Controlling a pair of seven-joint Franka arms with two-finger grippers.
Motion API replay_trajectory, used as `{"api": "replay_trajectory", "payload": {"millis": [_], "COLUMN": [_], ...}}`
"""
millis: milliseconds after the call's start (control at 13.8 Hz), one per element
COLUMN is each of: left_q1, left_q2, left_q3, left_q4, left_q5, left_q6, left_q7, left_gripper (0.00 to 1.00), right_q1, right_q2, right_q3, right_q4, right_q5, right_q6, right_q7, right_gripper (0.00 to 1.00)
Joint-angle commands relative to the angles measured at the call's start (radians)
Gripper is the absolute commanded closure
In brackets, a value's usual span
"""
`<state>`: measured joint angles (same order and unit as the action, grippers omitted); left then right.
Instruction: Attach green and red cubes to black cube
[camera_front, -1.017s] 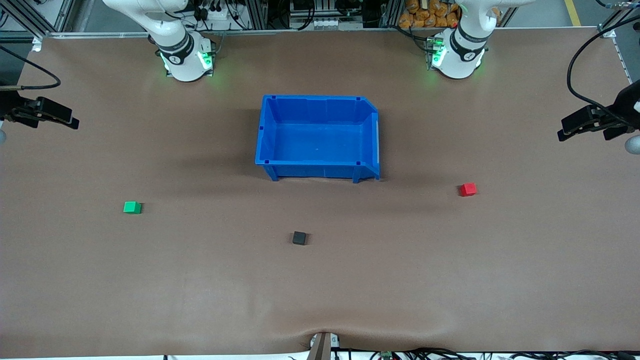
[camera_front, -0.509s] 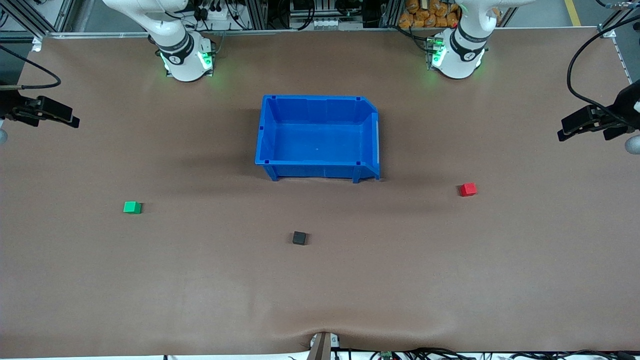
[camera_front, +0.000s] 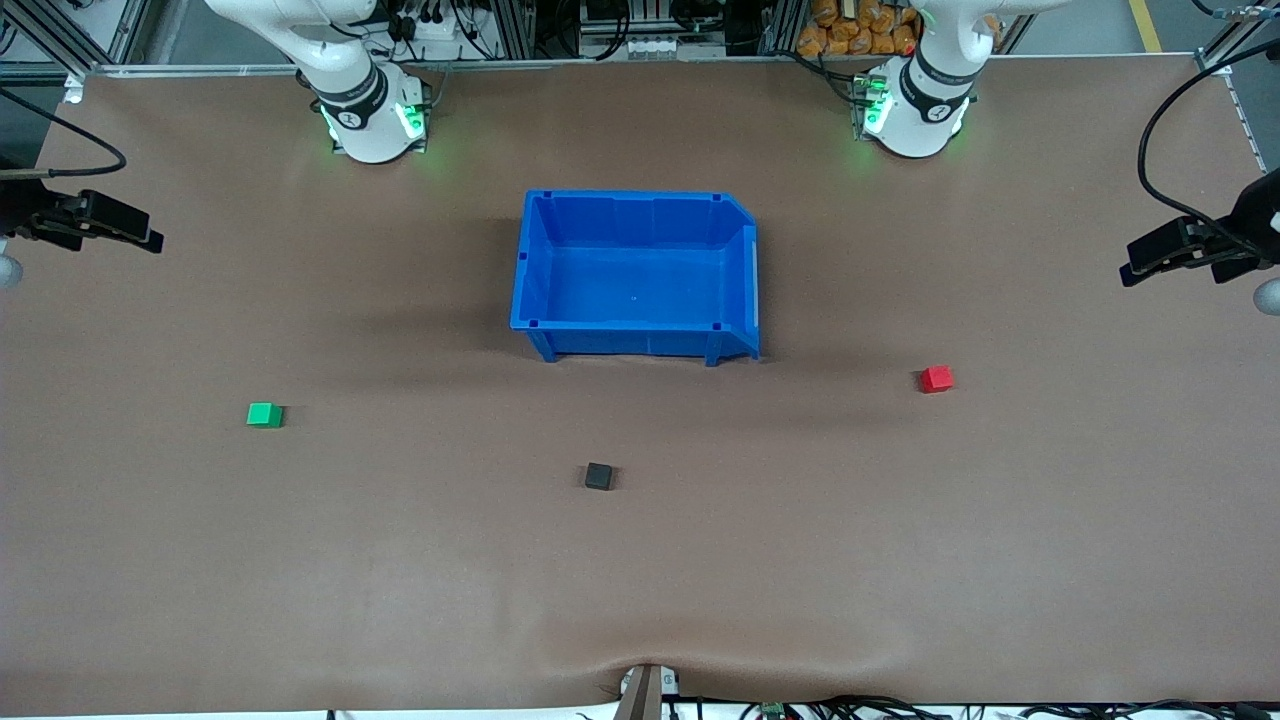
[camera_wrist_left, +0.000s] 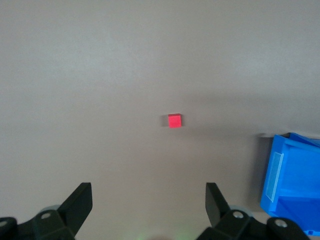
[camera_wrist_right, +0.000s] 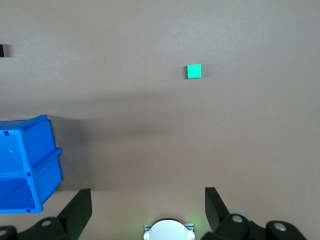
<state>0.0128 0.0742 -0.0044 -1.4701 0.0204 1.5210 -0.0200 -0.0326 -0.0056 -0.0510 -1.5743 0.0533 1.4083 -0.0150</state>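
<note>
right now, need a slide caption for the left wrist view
Open left gripper high over bare table, red cube below, blue bin corner at the edge.

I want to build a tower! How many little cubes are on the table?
3. The green cube lies toward the right arm's end, the red cube toward the left arm's end, and the black cube between them, nearest the front camera. None shows inside the blue bin.

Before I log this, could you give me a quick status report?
Left gripper open over bare table. Right gripper open, high. Green cube, black cube untouched. Nothing between them.
</note>
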Motion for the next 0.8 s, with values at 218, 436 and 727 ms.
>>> {"api": "replay_trajectory", "payload": {"millis": [218, 436, 727], "left_q1": [0.029, 0.041, 0.036], "left_q2": [0.056, 0.099, 0.137], "left_q3": [-0.003, -0.003, -0.003], "left_q4": [0.019, 0.025, 0.024], "left_q5": [0.004, 0.003, -0.022], "left_q6": [0.019, 0.03, 0.056], "left_q7": [0.005, 0.012, -0.008], "left_gripper": [0.0, 0.0, 0.0], "right_q1": [-0.007, -0.009, -0.009], "right_q2": [-0.01, -0.005, -0.004], "right_q3": [0.002, 0.002, 0.002], "right_q4": [-0.003, -0.003, -0.003], "right_q5": [-0.001, -0.001, -0.001], "right_q6": [-0.009, -0.008, -0.006], "right_q7": [-0.007, -0.007, -0.005], "right_gripper": [0.0, 0.0, 0.0]}}
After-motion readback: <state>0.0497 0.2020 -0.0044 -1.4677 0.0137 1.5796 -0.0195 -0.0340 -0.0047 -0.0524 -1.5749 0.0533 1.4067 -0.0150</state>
